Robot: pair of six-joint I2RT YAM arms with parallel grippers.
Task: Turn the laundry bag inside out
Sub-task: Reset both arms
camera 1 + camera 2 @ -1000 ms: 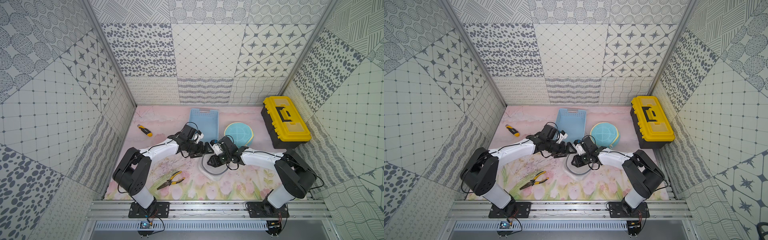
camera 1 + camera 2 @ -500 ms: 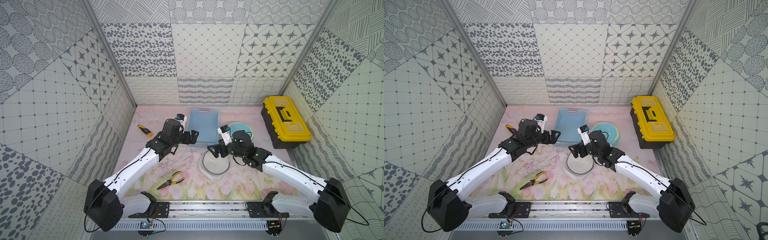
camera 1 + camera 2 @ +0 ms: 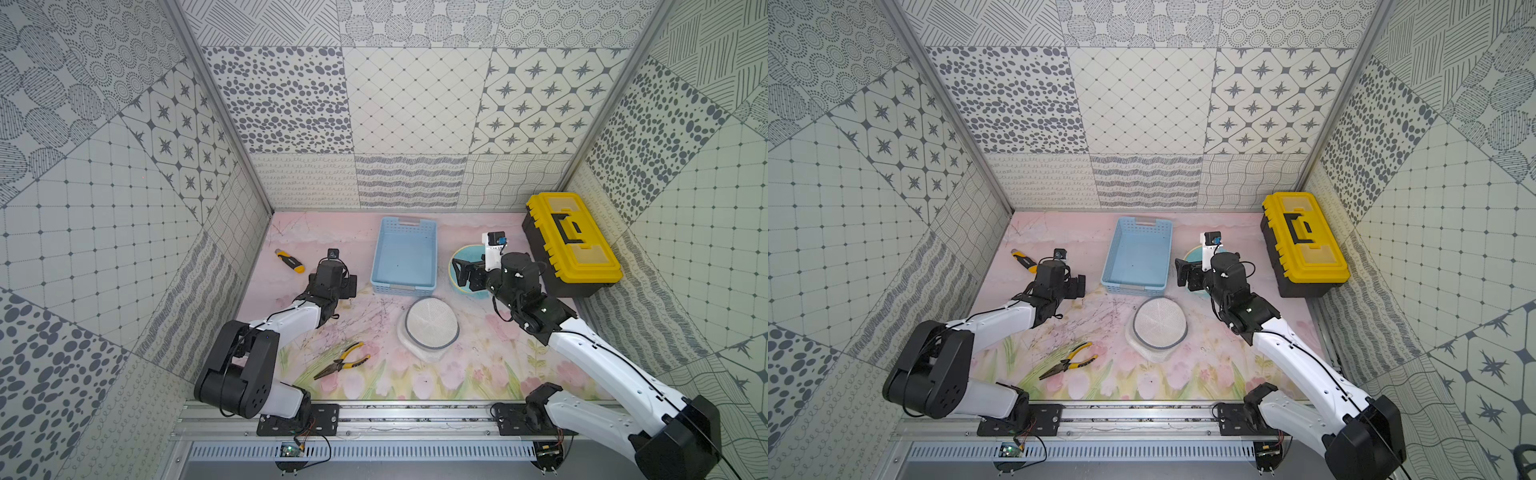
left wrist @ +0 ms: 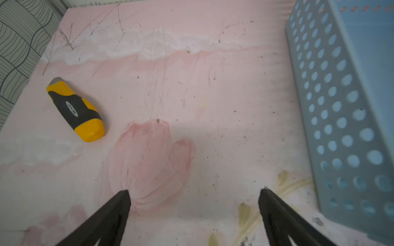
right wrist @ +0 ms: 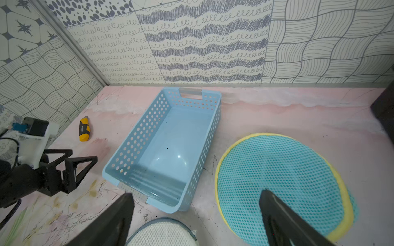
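Your bag (image 3: 430, 327) is a white mesh pouch with a dark grey rim, lying free on the pink mat in both top views (image 3: 1158, 323). It rests flat, nearly round, with paler mesh bulging past the rim on its near side. It sits just in front of the basket (image 3: 405, 253). In the right wrist view only its edge shows (image 5: 164, 233).

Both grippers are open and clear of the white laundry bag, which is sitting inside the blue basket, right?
Not quite. The white laundry bag lies on the mat in front of the blue basket, not inside it; both top views show the basket empty. The left gripper and right gripper are open and clear.
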